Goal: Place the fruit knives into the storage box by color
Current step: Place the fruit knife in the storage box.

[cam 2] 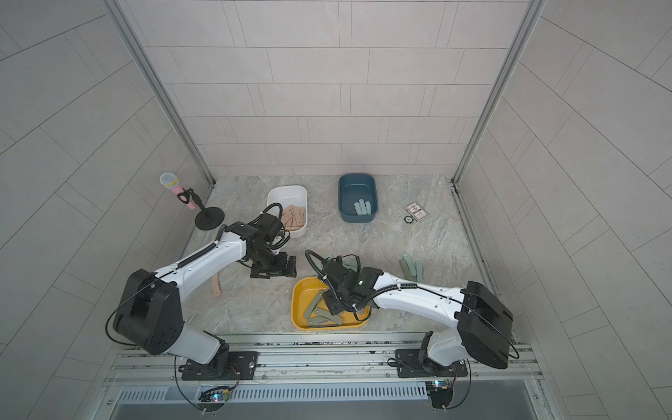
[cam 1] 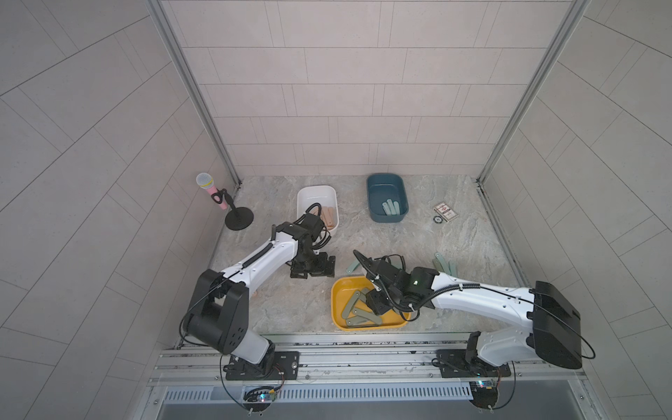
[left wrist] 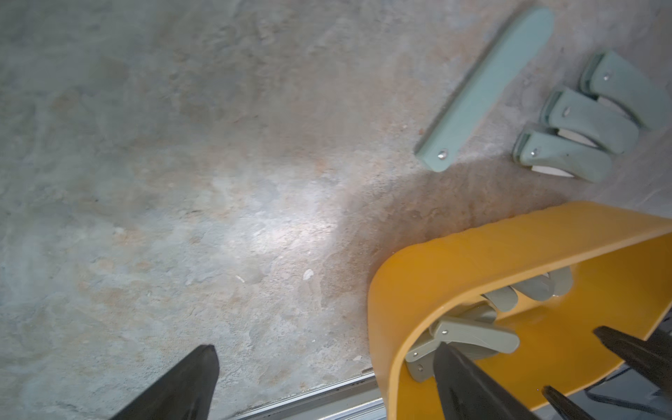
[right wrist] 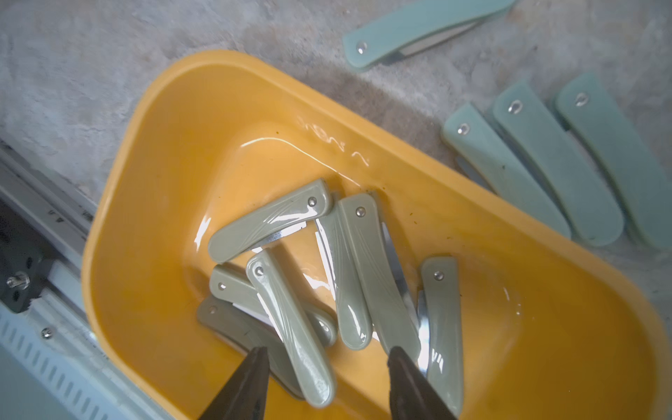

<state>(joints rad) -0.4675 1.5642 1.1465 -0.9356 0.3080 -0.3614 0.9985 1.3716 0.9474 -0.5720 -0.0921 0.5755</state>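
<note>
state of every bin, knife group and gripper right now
yellow bin, holds olive-green knives
white bin, holds peach-pink knives
blue bin, holds pale teal knives
loose teal knives, folded, lying on the table
loose pink knife, lying on the table
left gripper, open, empty
right gripper, open over the yellow bin

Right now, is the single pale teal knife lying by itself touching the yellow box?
Apart. The left wrist view shows bare table between the teal knife and the yellow box rim; the right wrist view agrees.

Soft even light, glossy glare inside the yellow box (right wrist: 163, 163) (top-view edges bowed).
</note>
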